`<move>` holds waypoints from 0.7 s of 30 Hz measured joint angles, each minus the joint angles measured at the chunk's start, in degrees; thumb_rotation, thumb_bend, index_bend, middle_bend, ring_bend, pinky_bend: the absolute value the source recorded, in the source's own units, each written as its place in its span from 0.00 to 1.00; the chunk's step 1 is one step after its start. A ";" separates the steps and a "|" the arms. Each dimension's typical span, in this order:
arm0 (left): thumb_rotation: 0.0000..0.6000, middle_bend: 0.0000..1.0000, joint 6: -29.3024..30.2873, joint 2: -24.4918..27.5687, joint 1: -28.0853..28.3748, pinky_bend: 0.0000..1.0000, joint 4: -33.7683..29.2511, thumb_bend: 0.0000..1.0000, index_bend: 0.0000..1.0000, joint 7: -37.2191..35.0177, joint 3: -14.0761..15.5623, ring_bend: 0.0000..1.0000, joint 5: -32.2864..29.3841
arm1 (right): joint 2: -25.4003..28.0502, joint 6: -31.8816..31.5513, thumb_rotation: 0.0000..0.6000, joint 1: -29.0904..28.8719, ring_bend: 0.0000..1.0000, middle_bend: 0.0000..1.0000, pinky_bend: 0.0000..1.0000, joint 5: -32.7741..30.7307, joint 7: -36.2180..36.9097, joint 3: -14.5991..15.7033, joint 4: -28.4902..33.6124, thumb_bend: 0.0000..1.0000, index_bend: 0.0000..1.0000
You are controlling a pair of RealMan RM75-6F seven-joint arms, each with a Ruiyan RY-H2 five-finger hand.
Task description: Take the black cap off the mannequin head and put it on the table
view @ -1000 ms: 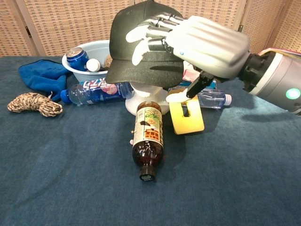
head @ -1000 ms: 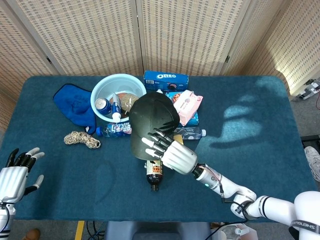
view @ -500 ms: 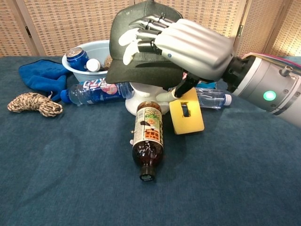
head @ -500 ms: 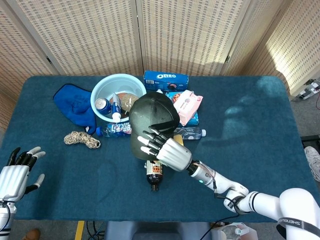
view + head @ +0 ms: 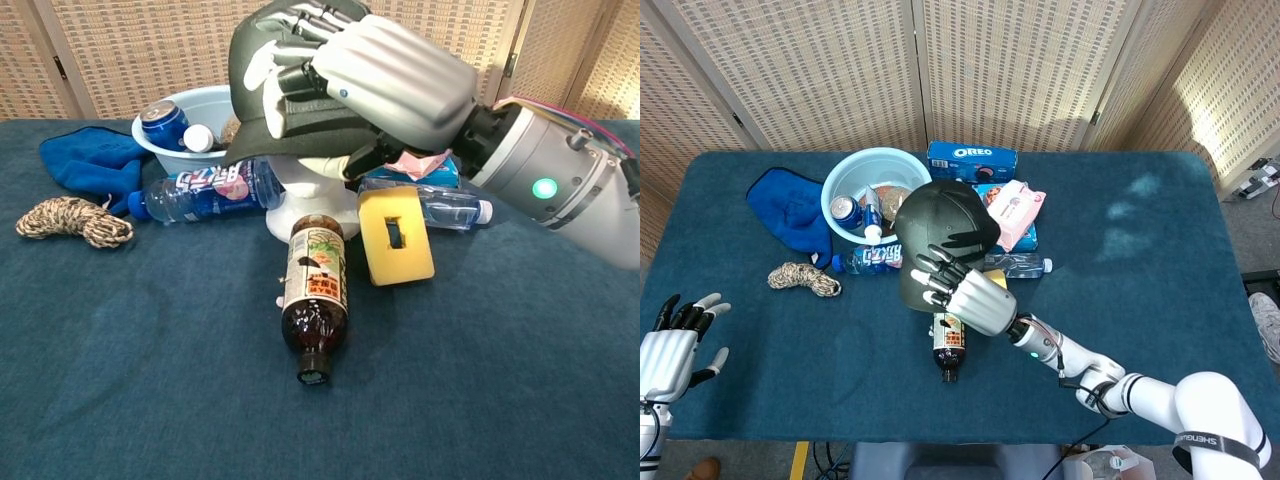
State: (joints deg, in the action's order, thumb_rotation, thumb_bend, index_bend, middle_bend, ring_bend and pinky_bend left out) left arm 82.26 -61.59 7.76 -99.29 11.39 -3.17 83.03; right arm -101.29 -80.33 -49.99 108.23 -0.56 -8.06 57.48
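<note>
Chest view: bottle (image 5: 313, 293) before mannequin head (image 5: 305, 190)

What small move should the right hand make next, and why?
Probably lift a little, straight up. The right hand already grips the black cap at its brim, but the cap still covers the mannequin head, with bottles lying close below.

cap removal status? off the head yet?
Not off yet. The black cap sits on the white mannequin head. In hand: the right robot hand grips the cap's front, fingers over the brim. Left: lift it clear and set it on the table. The left robot hand hangs idle at the table's edge.
</note>
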 measured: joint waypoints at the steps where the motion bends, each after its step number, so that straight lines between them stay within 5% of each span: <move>1: 1.00 0.16 -0.05 0.01 0.01 0.02 0.05 0.29 0.25 -0.04 0.00 0.16 -0.06 | -0.18 -0.36 1.00 -0.16 0.07 0.29 0.00 -0.04 0.22 -0.04 -0.38 0.45 0.59; 9: 1.00 0.16 -0.33 -0.10 0.10 0.02 0.45 0.29 0.25 -0.35 0.04 0.16 -0.33 | -1.63 -2.92 1.00 -1.62 0.12 0.36 0.00 -0.68 1.62 -0.75 -4.30 0.48 0.72; 21: 1.00 0.16 0.06 -0.22 -0.15 0.02 1.08 0.29 0.25 -1.07 0.10 0.16 -0.40 | -3.82 -6.41 1.00 -4.72 0.15 0.39 0.00 -2.03 4.55 -2.24 -8.86 0.48 0.74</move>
State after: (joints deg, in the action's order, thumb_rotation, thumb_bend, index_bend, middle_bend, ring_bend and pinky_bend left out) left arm 82.32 -61.81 7.62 -98.21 10.32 -3.07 82.63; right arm -105.11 -86.75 -54.71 106.20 4.00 -10.30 48.62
